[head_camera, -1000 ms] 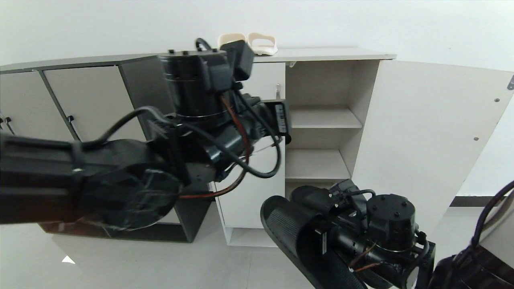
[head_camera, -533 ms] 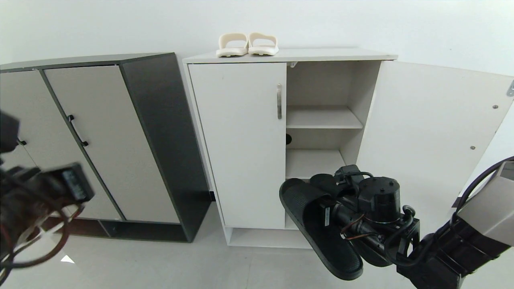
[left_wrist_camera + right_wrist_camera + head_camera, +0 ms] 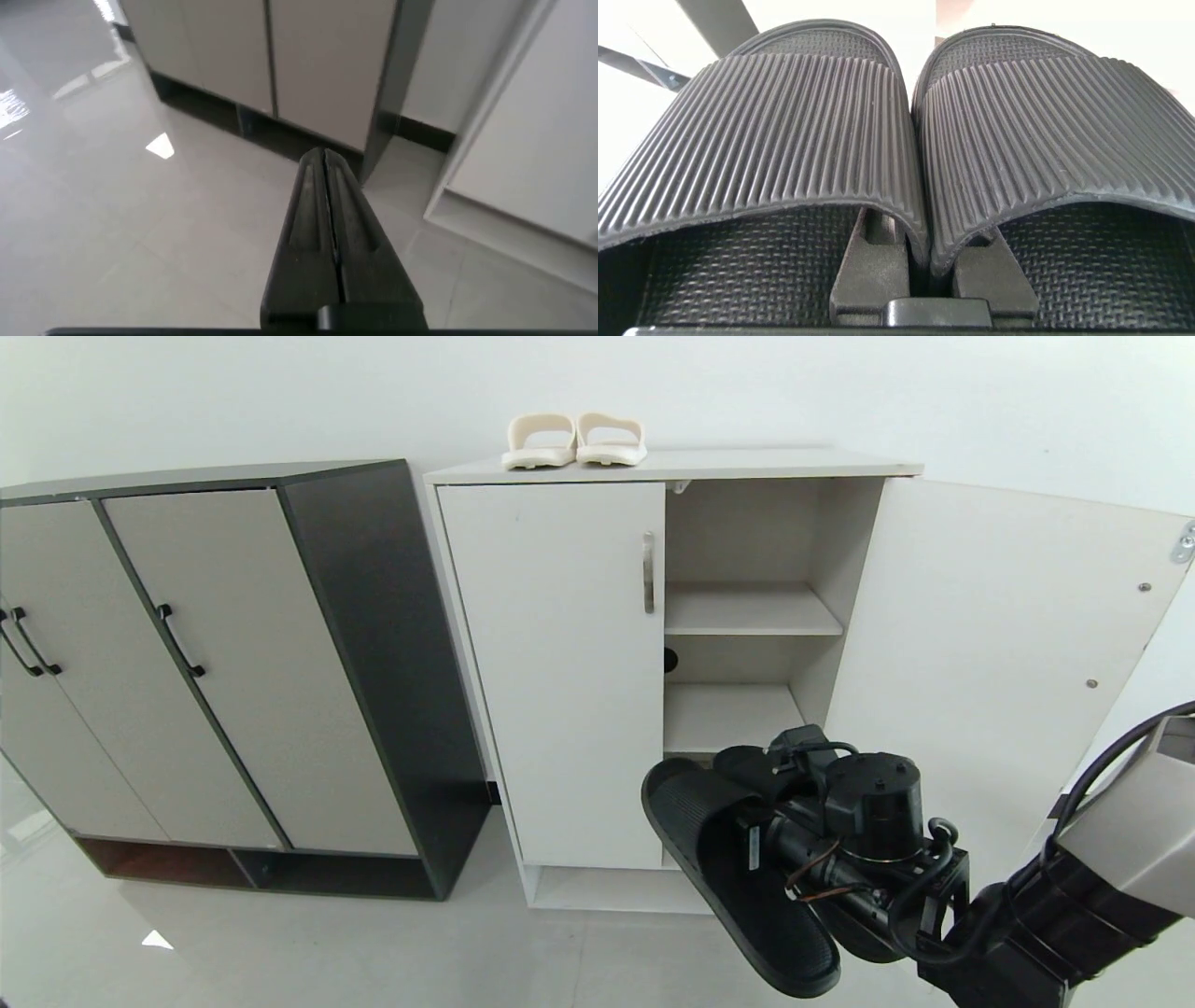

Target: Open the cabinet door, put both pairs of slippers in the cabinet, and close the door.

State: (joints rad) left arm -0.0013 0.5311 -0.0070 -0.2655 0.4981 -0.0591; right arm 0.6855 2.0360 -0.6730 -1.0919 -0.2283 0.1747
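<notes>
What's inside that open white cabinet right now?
Two bare shelves show. The closed left door and the held black slippers hide the rest.

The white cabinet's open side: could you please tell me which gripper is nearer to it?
The right. The right gripper holds the black slippers just before the open shelves; the left gripper hangs over the floor by the base of the dark cabinet.

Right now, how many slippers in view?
4. Two cream slippers side by side atop the white cabinet; two black slippers clamped in the right jaws before its open side. Others may hide behind the shut door.
</notes>
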